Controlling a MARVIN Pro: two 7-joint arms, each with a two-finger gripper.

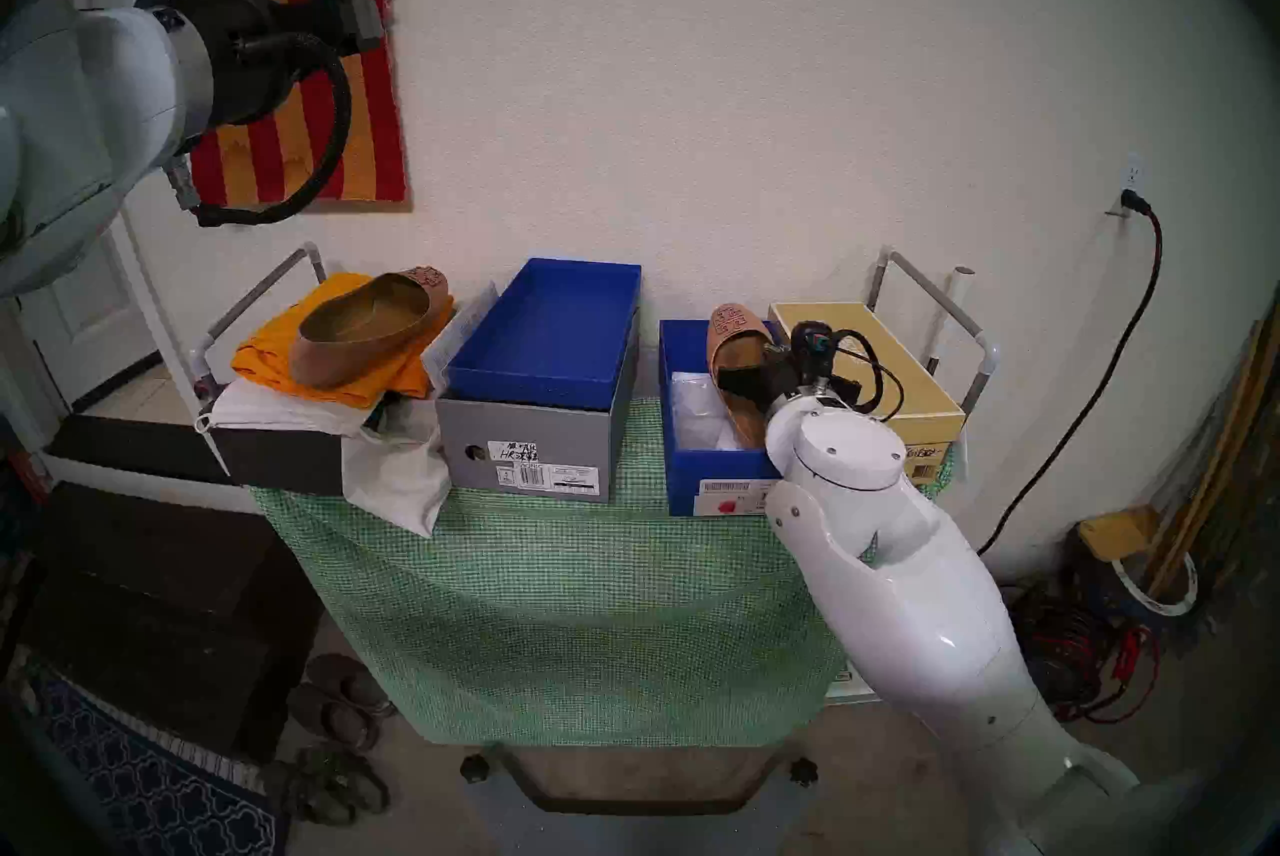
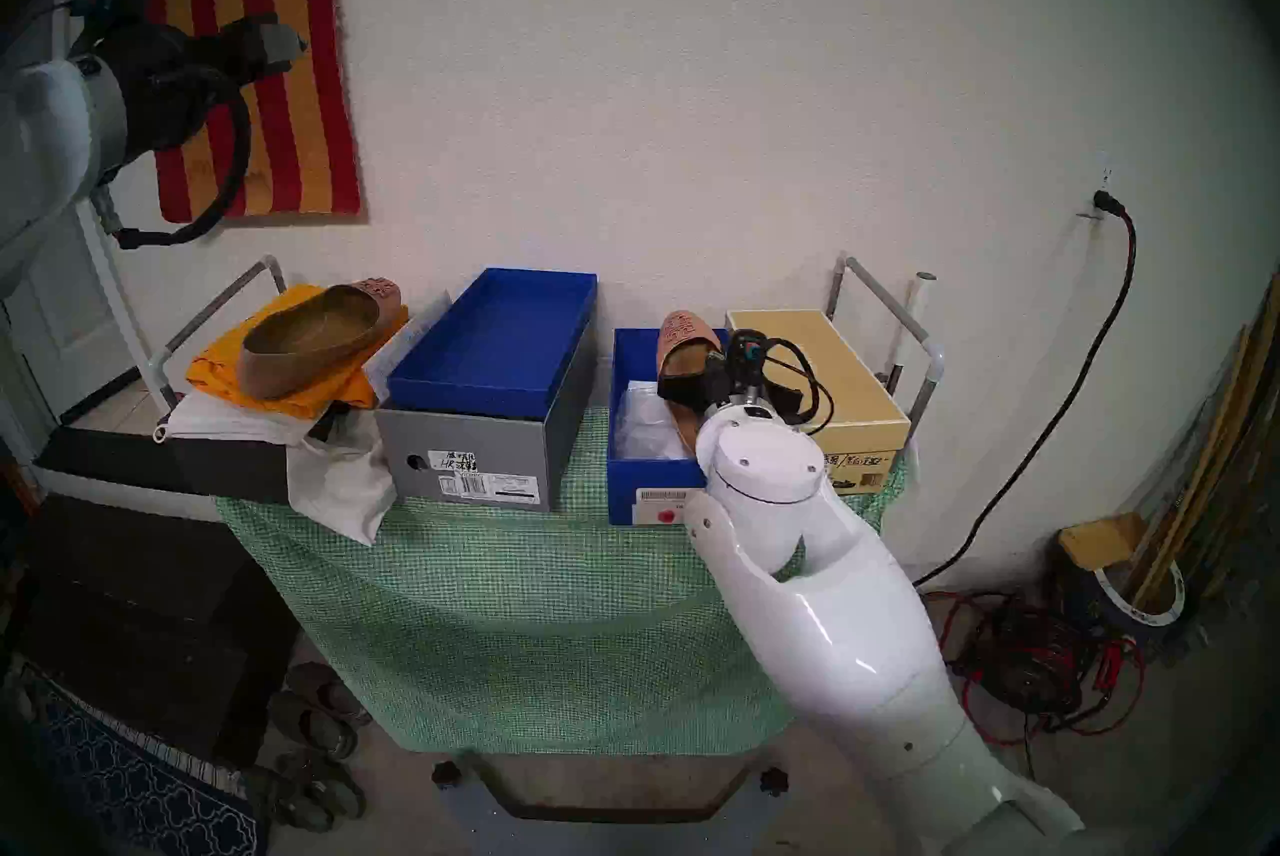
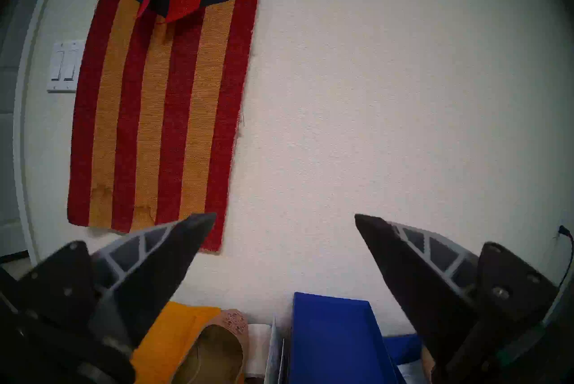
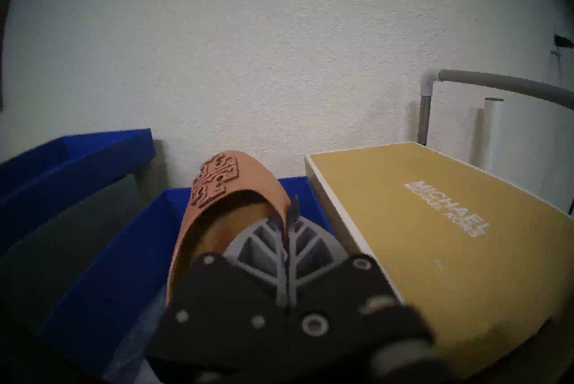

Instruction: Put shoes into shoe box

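One tan-pink flat [image 1: 735, 342] lies tilted in the all-blue shoe box [image 1: 682, 467], toe emblem raised over the back wall, heel down on white paper. My right gripper [image 1: 751, 380] is shut on that shoe's right side edge; the right wrist view shows the fingertips [image 4: 281, 218] pinching the rim of the shoe [image 4: 217, 187] over the box [image 4: 108, 265]. The second flat [image 1: 367, 325] rests on folded orange cloth [image 1: 291, 349] at the left. My left gripper [image 1: 363, 23] is open and empty, held high by the wall [image 3: 285, 218], above that flat [image 3: 217, 349].
A grey box with a blue tray [image 1: 526, 439] stands between the shoes. A gold box [image 1: 859, 335] sits right of the shoe box. A black box [image 1: 208, 453] and a white bag [image 1: 395, 473] are at the left. Dark slippers [image 1: 339, 702] lie on the floor. Pipe rails flank the table.
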